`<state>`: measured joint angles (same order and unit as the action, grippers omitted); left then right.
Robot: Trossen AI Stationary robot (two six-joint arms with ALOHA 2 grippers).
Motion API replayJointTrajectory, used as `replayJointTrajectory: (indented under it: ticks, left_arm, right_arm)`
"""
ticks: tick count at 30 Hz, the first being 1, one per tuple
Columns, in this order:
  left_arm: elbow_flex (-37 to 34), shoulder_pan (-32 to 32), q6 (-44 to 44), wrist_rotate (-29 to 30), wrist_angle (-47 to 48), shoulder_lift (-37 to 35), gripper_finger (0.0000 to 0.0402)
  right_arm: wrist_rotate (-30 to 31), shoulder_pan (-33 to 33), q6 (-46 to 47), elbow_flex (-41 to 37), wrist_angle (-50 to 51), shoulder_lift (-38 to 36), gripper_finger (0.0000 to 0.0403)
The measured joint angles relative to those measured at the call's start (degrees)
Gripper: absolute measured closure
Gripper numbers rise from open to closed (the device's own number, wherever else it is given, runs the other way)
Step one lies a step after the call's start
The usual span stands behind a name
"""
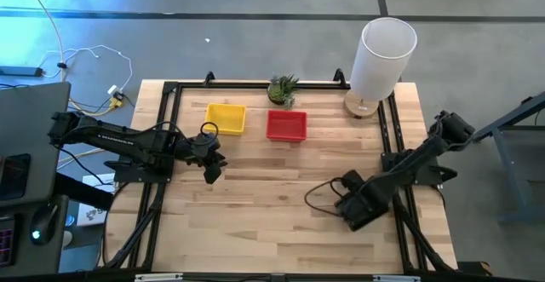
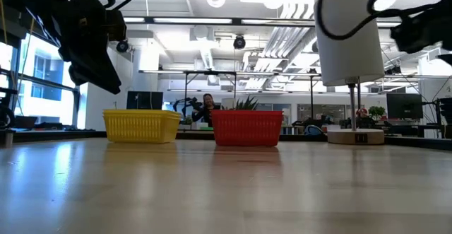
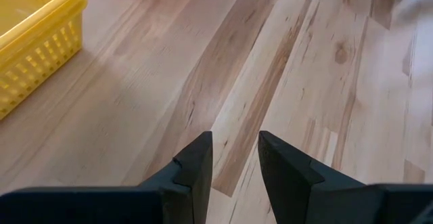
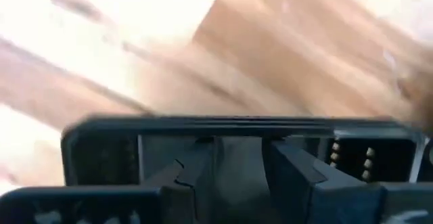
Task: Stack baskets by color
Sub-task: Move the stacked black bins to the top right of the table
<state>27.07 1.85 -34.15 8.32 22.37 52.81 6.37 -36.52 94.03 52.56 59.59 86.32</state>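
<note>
Left gripper (image 1: 211, 169) hovered above bare wood near the table's left side, its fingers (image 3: 196, 170) parted by a narrow gap with nothing between them, a short way in front of the yellow basket (image 1: 226, 117). Right gripper (image 1: 351, 210) lay low over the right part of the wooden table (image 1: 281, 222); its fingers (image 4: 196, 170) straddled the rim of a black mesh basket (image 4: 237, 146), a gap showing between them, and whether they pressed on the rim could not be told. Yellow basket and red basket (image 1: 286, 126) stood side by side, apart, toward the far edge, just in front of a small potted plant (image 1: 283, 88); a tall white cylinder (image 1: 381, 56) stood on its base at the far right corner. Judged from their open lattice walls, the baskets would be light, stiff yet slightly flexible, and apt to slide on the smooth wood. A hold across one thin side wall, one finger inside and one outside near the rim's middle, would suit best; a corner hold would likely let the basket tilt.
</note>
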Motion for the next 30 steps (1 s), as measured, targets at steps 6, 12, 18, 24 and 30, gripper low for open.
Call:
replayJointTrajectory:
  ticks: [6, 12, 18, 24, 30]
  left_arm:
    - [0.00, 0.00, 0.76, -0.03, 0.02, 0.01, 0.0293]
    - [0.00, -0.01, 0.91, -0.04, 0.02, 0.01, 0.0293]
    - [0.00, -0.01, 1.28, -0.04, 0.01, 0.01, 0.0293]
    - [0.00, -0.02, 1.40, -0.09, 0.02, -0.01, 0.0293]
    - [0.00, -0.01, 1.40, -0.09, 0.04, 0.01, 0.0293]
  right_arm:
    - [3.99, 4.69, 0.35, 0.00, -0.04, 0.00, 0.0293]
    - [7.54, 9.11, 0.69, 0.00, -0.08, 0.00, 0.0293]
    - [11.29, 13.60, 1.52, 0.00, -0.04, 0.00, 0.0293]
    - [14.16, 18.53, -0.60, 0.00, 0.85, 0.00, 0.0293]
    - [15.10, 23.94, -6.66, 0.00, 1.88, 0.00, 0.0293]
